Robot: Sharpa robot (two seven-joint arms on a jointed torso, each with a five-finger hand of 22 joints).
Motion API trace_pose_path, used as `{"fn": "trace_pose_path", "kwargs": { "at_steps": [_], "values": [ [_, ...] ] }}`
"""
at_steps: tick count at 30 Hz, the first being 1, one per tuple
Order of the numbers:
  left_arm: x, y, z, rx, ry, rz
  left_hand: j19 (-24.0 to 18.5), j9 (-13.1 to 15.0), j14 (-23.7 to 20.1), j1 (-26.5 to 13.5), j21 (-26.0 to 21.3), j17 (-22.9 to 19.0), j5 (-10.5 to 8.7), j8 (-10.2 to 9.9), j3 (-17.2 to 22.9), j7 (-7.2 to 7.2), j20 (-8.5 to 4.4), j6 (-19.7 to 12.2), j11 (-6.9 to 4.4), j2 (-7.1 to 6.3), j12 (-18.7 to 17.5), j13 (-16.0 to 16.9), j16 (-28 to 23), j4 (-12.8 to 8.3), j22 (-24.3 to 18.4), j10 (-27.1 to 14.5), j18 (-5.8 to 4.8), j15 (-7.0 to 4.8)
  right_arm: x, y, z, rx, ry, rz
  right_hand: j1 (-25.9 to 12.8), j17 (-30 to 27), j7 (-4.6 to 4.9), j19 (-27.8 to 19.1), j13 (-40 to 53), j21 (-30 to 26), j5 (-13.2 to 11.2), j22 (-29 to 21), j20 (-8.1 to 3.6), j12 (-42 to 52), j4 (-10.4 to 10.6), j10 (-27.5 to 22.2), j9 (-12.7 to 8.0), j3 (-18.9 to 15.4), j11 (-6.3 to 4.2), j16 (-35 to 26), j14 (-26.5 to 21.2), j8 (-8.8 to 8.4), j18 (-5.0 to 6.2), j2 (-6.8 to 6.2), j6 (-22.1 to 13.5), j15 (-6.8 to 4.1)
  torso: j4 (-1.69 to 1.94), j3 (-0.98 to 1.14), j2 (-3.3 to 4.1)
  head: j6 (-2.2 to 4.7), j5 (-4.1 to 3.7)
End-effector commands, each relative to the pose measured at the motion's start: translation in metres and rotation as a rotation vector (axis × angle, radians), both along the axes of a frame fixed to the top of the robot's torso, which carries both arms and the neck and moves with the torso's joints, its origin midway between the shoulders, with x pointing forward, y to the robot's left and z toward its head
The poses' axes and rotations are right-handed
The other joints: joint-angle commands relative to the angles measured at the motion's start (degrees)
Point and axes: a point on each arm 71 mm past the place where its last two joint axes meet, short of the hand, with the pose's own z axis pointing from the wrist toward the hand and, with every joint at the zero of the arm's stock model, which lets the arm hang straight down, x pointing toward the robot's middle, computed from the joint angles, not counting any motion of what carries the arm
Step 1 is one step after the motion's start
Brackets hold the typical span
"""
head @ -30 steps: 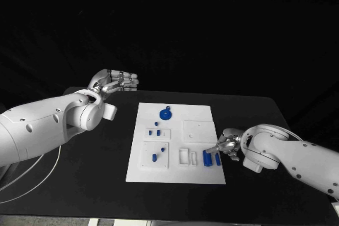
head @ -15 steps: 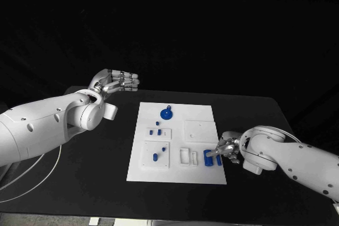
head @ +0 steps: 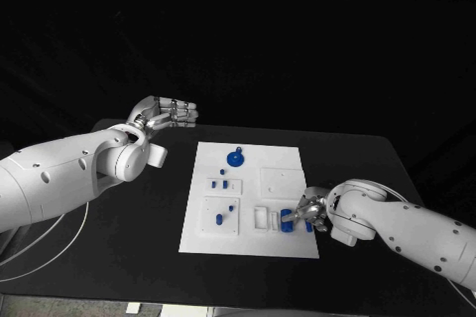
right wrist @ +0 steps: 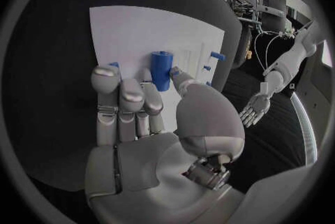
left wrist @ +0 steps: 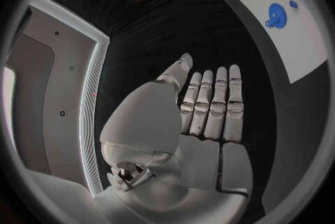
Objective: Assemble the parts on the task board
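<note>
Right hand reaching a blue peg.
Peg lying just beyond its fingertips, apparently touching, grip unclear; left hand hanging open, far off.

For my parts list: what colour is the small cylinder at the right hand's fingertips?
Blue cylinder; the right wrist view shows it best.

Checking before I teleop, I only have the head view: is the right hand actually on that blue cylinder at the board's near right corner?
Observer: Right wrist view shows the right hand with thumb and fingers reaching round the blue cylinder; whether they grip it, I can't tell.
Operator: Cylinder standing or lying?
Observer: Lying flat on the task board.
Operator: Left hand carrying anything?
Observer: No. Left wrist view shows the left hand flat, fingers straight, palm bare, off the board.
</note>
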Motion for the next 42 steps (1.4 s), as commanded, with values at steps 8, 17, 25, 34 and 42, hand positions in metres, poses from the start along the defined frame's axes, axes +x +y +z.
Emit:
{"fn": "trace_pose_path", "kwargs": {
  "at_steps": [8,17,25,34,42],
  "values": [
    [-0.001,-0.003,0.000,-0.009,0.003,-0.021,0.48,-0.08,-0.18,-0.31,0.26,-0.06,-0.14,-0.18,-0.51,0.20,0.02,-0.55,-0.06,0.30,0.03,-0.05,-0.26,0.35,-0.07,-0.05,0.68,0.08,-0.004,0.012,-0.021,-0.027,0.047,0.000,-1.35,0.04,0.12,2.84,1.92,-0.76,0.76,0.69,0.27,0.10,-3.46,-0.26,-0.67,-0.99,0.25,-0.44,0.19,-0.40,0.83,2.11,-0.29,0.31,0.04,0.06,0.05,-0.19,0.24],
    [-0.001,-0.004,0.000,-0.009,0.006,-0.023,0.46,-0.06,-0.22,-0.29,0.23,-0.06,-0.15,-0.13,-0.59,0.23,0.04,-0.70,-0.05,0.29,0.02,-0.06,-0.26,0.43,-0.09,-0.09,0.69,0.10,-0.009,0.024,-0.029,-0.013,0.090,0.038,-1.32,0.18,0.05,2.85,1.90,-0.99,2.02,1.07,0.29,0.27,-5.76,-0.27,-0.71,-1.74,0.22,-0.38,0.22,-0.38,0.74,3.29,-0.02,0.33,0.07,0.03,0.05,-0.25,0.26],
    [-0.001,-0.003,0.000,-0.008,0.010,-0.022,0.46,-0.07,-0.26,-0.32,0.22,-0.06,-0.20,-0.13,-0.75,0.27,0.07,-0.91,-0.02,0.26,0.03,-0.05,-0.26,0.57,-0.11,-0.18,0.70,0.12,-0.009,0.020,-0.032,-0.026,0.080,0.020,-1.91,0.16,-0.29,2.89,1.66,-1.19,6.73,1.42,0.16,0.05,-9.49,-0.31,-0.85,-2.24,-0.05,-0.52,0.24,-0.40,0.58,6.09,1.04,0.19,0.09,0.06,0.07,-0.21,0.29],
    [-0.001,-0.002,0.000,-0.007,0.012,-0.020,0.46,-0.06,-0.29,-0.27,0.21,-0.06,-0.14,-0.10,-0.78,0.28,0.09,-0.94,-0.01,0.33,0.04,-0.05,-0.26,0.64,-0.12,-0.19,0.71,0.12,-0.011,0.019,-0.025,0.008,0.046,-0.014,-2.21,-0.10,-0.66,2.94,1.32,-1.27,8.95,1.50,-0.02,-0.33,-11.62,-0.19,-0.91,-1.18,-0.33,-0.82,0.25,-0.39,0.43,7.21,1.99,0.00,0.03,0.16,0.10,-0.33,0.32],
    [-0.001,-0.002,0.000,-0.007,0.011,-0.019,0.46,-0.06,-0.29,-0.27,0.21,-0.06,-0.14,-0.10,-0.78,0.28,0.09,-0.94,-0.01,0.33,0.04,-0.05,-0.26,0.64,-0.12,-0.19,0.71,0.12,-0.011,0.027,-0.004,0.114,0.023,-0.061,-3.13,-0.26,-0.71,2.95,1.14,-1.22,5.11,1.51,-0.09,-0.58,-10.76,-0.11,-1.13,-2.16,-0.34,-1.03,0.24,-0.42,0.43,7.10,2.39,-0.07,0.11,0.10,0.13,-0.34,0.13]
  ]
}}
